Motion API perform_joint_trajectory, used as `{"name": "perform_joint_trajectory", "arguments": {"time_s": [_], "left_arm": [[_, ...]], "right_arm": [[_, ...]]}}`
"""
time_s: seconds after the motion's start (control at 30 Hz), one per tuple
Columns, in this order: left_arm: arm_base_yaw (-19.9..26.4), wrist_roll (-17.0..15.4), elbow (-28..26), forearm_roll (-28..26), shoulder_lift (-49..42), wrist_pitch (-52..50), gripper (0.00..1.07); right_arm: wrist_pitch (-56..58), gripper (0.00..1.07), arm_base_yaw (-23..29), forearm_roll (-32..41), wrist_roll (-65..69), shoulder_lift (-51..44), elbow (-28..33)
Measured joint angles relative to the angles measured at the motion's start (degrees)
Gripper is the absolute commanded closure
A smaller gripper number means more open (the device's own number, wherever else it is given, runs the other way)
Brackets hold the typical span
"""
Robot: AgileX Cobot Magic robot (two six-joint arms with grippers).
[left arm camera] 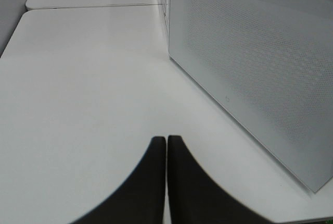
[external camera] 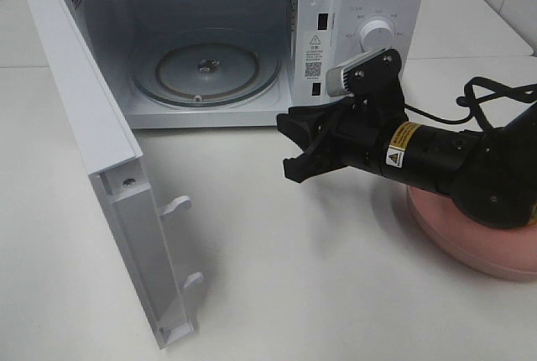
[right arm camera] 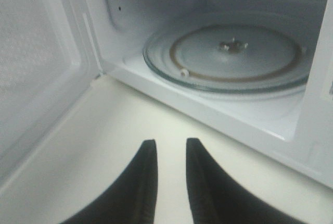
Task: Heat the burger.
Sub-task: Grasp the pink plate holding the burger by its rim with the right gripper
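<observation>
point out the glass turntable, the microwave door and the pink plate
glass turntable (external camera: 204, 65): exterior high view, centre hub
microwave door (external camera: 101, 126): exterior high view, inner face
pink plate (external camera: 461, 249): exterior high view, near edge

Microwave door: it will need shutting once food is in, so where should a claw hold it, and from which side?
Take the microwave door by its free end nearest the camera, at the top corner above the latch hooks. It stands swung wide, hinged at its far end, so the near end gives most leverage. Probably come from its outer face, where the left claw works.
</observation>
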Motion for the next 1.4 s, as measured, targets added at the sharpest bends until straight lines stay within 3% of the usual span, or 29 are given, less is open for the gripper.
{"name": "perform_joint_trajectory", "arguments": {"time_s": [0.27, 0.4, 0.43, 0.5, 0.67, 0.83, 0.87, 0.9, 0.93, 0.97, 1.03, 1.07, 1.1, 1.17, 1.23, 1.27, 1.4], "left_arm": [[0.0, 0.0, 0.0, 0.0, 0.0, 0.0, 1.06], [0.0, 0.0, 0.0, 0.0, 0.0, 0.0, 1.06], [0.0, 0.0, 0.0, 0.0, 0.0, 0.0, 1.06], [0.0, 0.0, 0.0, 0.0, 0.0, 0.0, 1.06], [0.0, 0.0, 0.0, 0.0, 0.0, 0.0, 1.06], [0.0, 0.0, 0.0, 0.0, 0.0, 0.0, 1.06], [0.0, 0.0, 0.0, 0.0, 0.0, 0.0, 1.06], [0.0, 0.0, 0.0, 0.0, 0.0, 0.0, 1.06], [0.0, 0.0, 0.0, 0.0, 0.0, 0.0, 1.06], [0.0, 0.0, 0.0, 0.0, 0.0, 0.0, 1.06], [0.0, 0.0, 0.0, 0.0, 0.0, 0.0, 1.06], [0.0, 0.0, 0.0, 0.0, 0.0, 0.0, 1.06], [0.0, 0.0, 0.0, 0.0, 0.0, 0.0, 1.06], [0.0, 0.0, 0.0, 0.0, 0.0, 0.0, 1.06], [0.0, 0.0, 0.0, 0.0, 0.0, 0.0, 1.06], [0.0, 0.0, 0.0, 0.0, 0.0, 0.0, 1.06], [0.0, 0.0, 0.0, 0.0, 0.0, 0.0, 1.06]], "right_arm": [[14.84, 0.88, 0.0, -0.06, -0.17, -4.41, 0.06], [33.17, 0.87, 0.0, -0.11, 1.43, -9.63, -2.75], [33.17, 0.87, 0.0, -0.11, 1.43, -9.63, -2.75], [47.78, 0.87, 0.0, -0.11, 4.13, -12.83, -5.96], [61.65, 0.86, 0.0, 1.15, 4.47, -14.67, -8.94], [76.15, 0.84, 0.0, 10.6, -2.35, -15.47, -12.49], [79.07, 0.84, 0.0, 13.35, -5.39, -15.53, -13.35], [84.17, 0.82, 0.0, 20.97, -12.32, -15.53, -15.01], [84.17, 0.82, 0.0, 20.97, -12.32, -15.53, -15.01], [87.66, 0.77, 0.0, 28.42, -18.16, -15.64, -16.16], [88.64, 0.73, 0.0, 30.94, -20.28, -15.64, -16.5], [90.07, 0.64, 0.0, 34.95, -23.72, -15.76, -16.79], [90.07, 0.64, 0.0, 34.95, -23.72, -15.76, -16.79], [90.81, 0.48, 0.0, 37.07, -25.15, -15.76, -17.02], [90.87, 0.43, 0.0, 37.07, -25.27, -15.76, -17.02], [90.87, 0.33, 0.0, 37.24, -25.1, -15.76, -17.07], [90.93, 0.25, 0.0, 37.24, -23.55, -15.76, -17.07]]}}
